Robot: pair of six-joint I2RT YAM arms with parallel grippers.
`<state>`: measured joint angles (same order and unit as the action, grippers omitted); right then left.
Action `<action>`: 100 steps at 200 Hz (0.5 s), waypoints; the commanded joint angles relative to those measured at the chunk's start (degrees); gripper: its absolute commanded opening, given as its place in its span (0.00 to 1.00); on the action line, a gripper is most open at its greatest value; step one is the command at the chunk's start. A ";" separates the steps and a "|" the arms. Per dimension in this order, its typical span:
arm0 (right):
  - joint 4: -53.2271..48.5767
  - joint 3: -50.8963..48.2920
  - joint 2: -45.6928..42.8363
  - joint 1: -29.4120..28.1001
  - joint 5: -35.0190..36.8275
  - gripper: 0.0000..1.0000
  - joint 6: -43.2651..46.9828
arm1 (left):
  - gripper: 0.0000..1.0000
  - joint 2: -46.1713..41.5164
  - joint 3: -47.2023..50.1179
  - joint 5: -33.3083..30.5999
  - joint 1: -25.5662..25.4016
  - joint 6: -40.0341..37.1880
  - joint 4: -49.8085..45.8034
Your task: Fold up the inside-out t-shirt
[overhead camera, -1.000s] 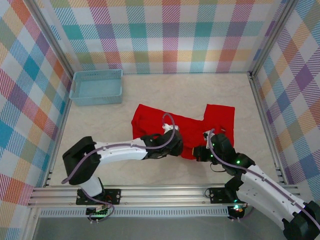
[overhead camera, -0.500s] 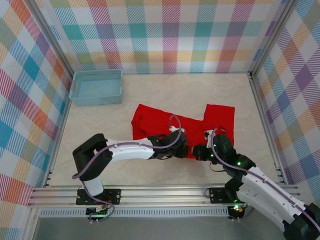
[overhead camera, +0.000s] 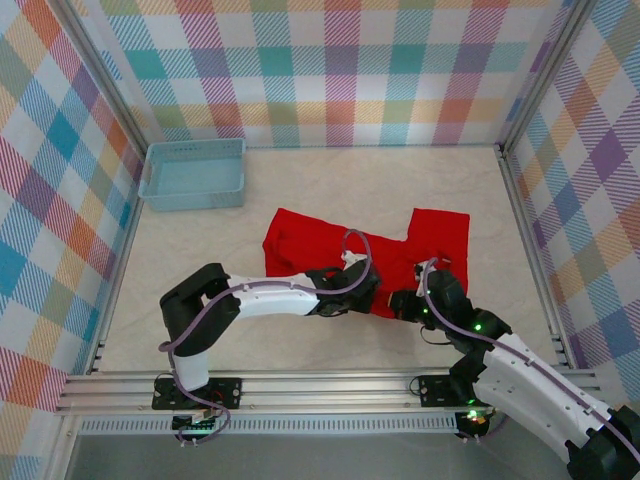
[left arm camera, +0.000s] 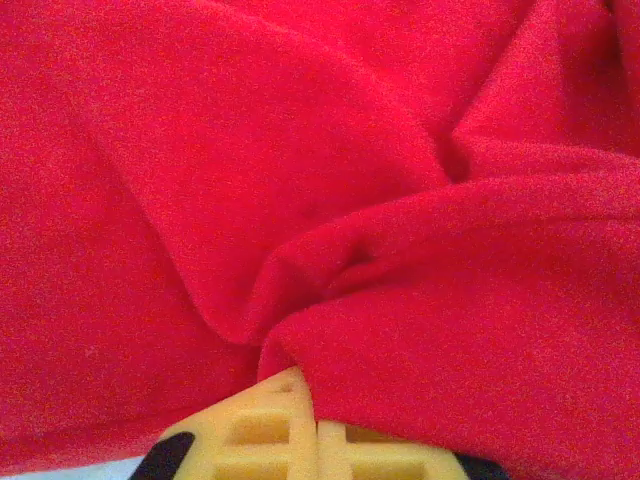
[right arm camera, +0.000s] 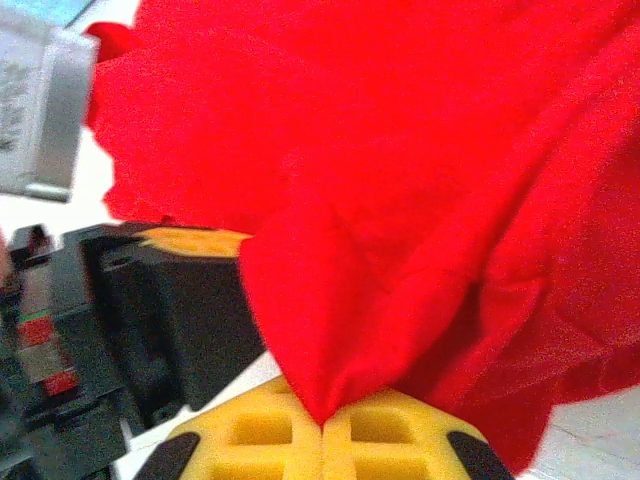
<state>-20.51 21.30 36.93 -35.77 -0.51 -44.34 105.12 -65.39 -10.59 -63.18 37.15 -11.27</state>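
The inside-out t-shirt [overhead camera: 300, 240] is bright red and lies crumpled in the middle of the table, with one part reaching up to the right. Both grippers meet at its near edge. My left gripper [overhead camera: 374, 298] is shut on a fold of the red cloth [left arm camera: 300, 150], which spills over its yellow fingers [left arm camera: 260, 425]. Just to its right, my right gripper [overhead camera: 399, 304] is shut on a pointed corner of the cloth [right arm camera: 400, 150], pinched between its yellow pads [right arm camera: 390, 425]. The shirt's tag is hidden.
A light blue basket [overhead camera: 193, 172] stands at the back left, well away from the shirt. Checked walls close in the table [overhead camera: 380, 185] on three sides. The left arm's black wrist [right arm camera: 150, 320] sits close beside my right gripper.
My left arm has slid to the right along the shirt's near edge, and its jaws have shut on the cloth. The right arm has stayed in place, still gripping.
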 commanded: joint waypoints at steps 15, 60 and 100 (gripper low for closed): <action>-6.63 0.07 2.65 -0.19 9.32 0.03 -6.37 | 0.00 -7.27 6.09 -3.97 -1.45 -1.56 2.04; -13.66 5.17 9.32 -0.09 13.01 0.07 -3.68 | 0.00 -14.63 14.09 -5.38 -5.47 -4.90 9.88; -18.60 12.11 9.70 -2.91 12.60 0.28 5.42 | 0.00 -14.73 15.59 -3.08 -5.40 -4.54 13.72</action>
<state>-33.08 28.93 46.68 -36.56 9.43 -44.84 90.85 -50.57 -13.56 -69.08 33.34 -0.86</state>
